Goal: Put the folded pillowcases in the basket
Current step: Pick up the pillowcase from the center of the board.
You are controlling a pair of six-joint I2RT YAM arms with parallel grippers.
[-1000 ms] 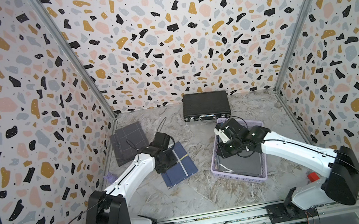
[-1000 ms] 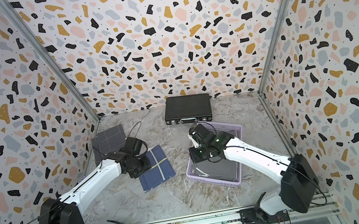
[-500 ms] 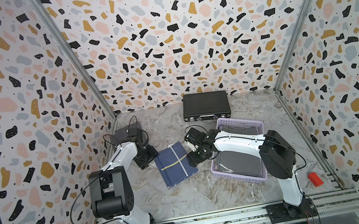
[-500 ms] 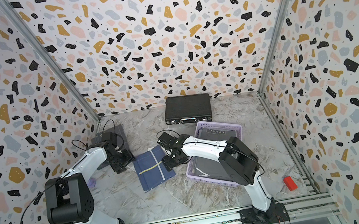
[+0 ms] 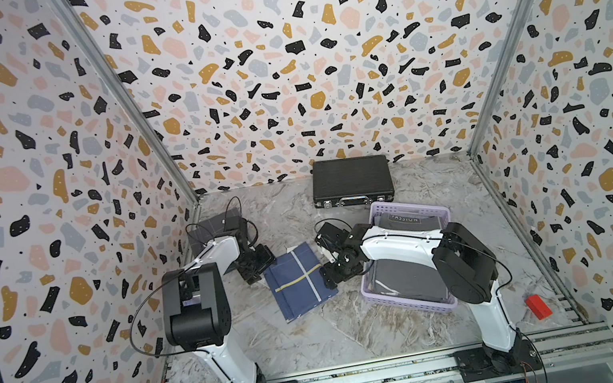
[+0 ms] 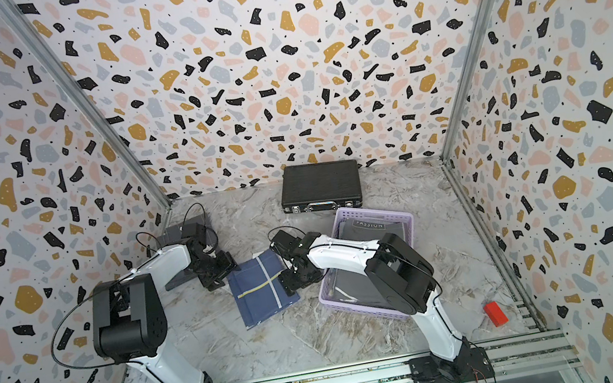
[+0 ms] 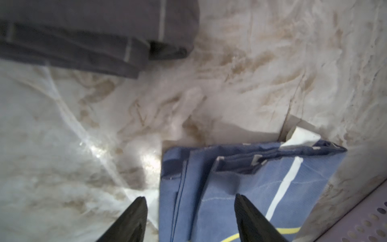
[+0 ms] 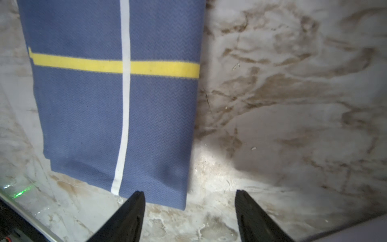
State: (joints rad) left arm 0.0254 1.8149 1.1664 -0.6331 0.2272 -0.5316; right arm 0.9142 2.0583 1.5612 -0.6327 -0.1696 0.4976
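A: Item 1, largest: the marble-patterned table [image 5: 321,337]. What do we enter next?

B: Item 2, the basket [image 5: 403,302]: lavender, perforated, already carrying a dark folded cloth [image 5: 425,221]. Item 3, a black case [image 5: 351,178] behind it, well apart from our work.

A: Item 4, the folded pillowcase [image 5: 299,282]?

B: Blue, with 1 white stripe crossing 1 yellow. It lies flat on the table, just beside the basket and not in it. We judge it light, soft and limp. Lifted by 1 corner it would likely sag and fall open.

A: Where do we take hold?

B: At 2 opposite edges, low, pinching every layer together. The loose layered ends face the left arm, so that side needs the deeper bite.

A: Item 5?

B: A grey folded cloth [image 7: 83,27] by the left wall, not ours to move.

A: Item 6, the pincers?

B: The left gripper [image 7: 189,201] is released, 1 jaw over the pillowcase and 1 over bare table, grasping nothing. The right gripper [image 8: 189,194] is likewise spread at the opposite edge, near a corner, empty.

A: Smallest?

B: Item 7, a red block [image 5: 538,306] at the front right.
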